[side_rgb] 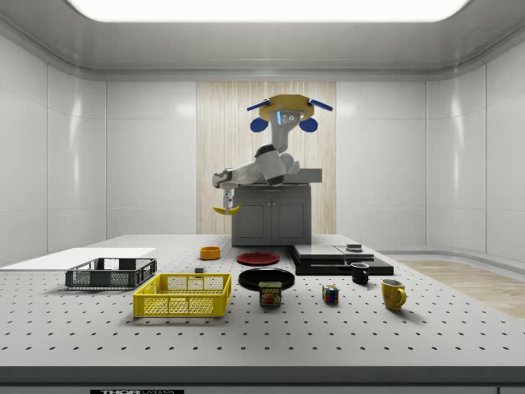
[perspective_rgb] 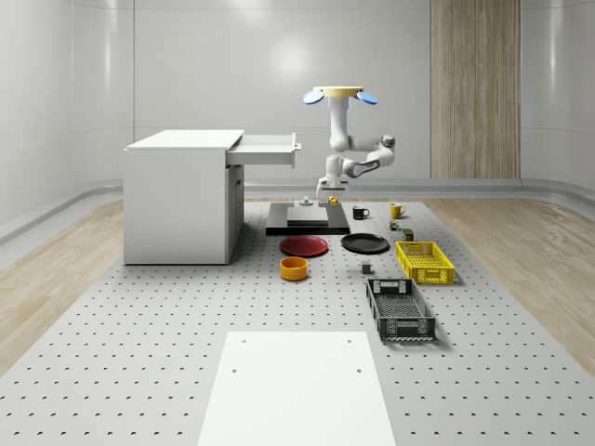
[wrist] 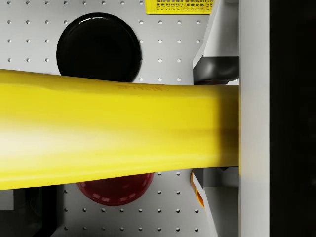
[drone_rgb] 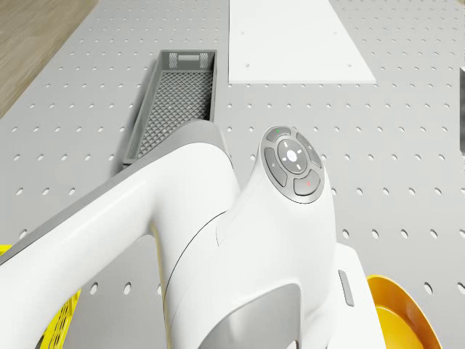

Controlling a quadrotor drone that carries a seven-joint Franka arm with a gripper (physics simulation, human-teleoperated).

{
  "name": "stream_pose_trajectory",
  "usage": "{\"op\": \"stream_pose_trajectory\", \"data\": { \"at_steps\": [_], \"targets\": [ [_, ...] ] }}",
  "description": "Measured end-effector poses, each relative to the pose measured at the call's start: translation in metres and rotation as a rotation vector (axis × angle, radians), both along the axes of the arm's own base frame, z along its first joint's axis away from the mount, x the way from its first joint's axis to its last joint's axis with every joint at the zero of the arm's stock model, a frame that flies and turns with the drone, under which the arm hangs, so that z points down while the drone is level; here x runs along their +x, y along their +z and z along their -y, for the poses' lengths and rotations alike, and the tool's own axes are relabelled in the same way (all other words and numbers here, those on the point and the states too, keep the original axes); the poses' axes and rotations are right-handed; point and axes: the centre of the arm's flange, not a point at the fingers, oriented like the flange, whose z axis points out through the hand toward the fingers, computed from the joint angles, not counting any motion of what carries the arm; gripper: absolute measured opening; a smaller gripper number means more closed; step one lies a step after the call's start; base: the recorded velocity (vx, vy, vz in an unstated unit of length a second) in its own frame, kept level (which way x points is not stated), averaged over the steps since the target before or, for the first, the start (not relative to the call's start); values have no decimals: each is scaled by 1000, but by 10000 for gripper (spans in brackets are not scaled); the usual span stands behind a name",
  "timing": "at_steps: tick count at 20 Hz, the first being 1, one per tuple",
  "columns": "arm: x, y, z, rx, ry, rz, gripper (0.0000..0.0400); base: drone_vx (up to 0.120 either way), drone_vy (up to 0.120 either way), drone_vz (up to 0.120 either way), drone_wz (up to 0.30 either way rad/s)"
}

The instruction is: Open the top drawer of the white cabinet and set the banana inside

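Between the gripper's (side_rgb: 225,204) closed fingers, the banana (side_rgb: 226,210) hangs crosswise, held above the table to the open side of the white cabinet (perspective_rgb: 177,200). Its top drawer (perspective_rgb: 266,150) stands pulled out, higher than the fruit. The drone (perspective_rgb: 339,94) hovers over the black platform (perspective_rgb: 308,219).

Judging from this, the banana must rise and cross over the drawer front; too low a path could knock it against the front panel and twist it loose. A drop would land it near the red plate (perspective_rgb: 304,246) and the black plate (perspective_rgb: 364,243).

A tin (side_rgb: 270,293) in the side view bears a label reading "SPAM".
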Motion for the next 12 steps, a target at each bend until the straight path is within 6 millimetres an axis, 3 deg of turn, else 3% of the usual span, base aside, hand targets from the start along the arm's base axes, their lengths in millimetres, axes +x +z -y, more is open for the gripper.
{"op": "stream_pose_trajectory", "data": {
  "at_steps": [12],
  "targets": [
    [0,0,0,0,0,0,200,-120,0,120,0]
  ]
}}
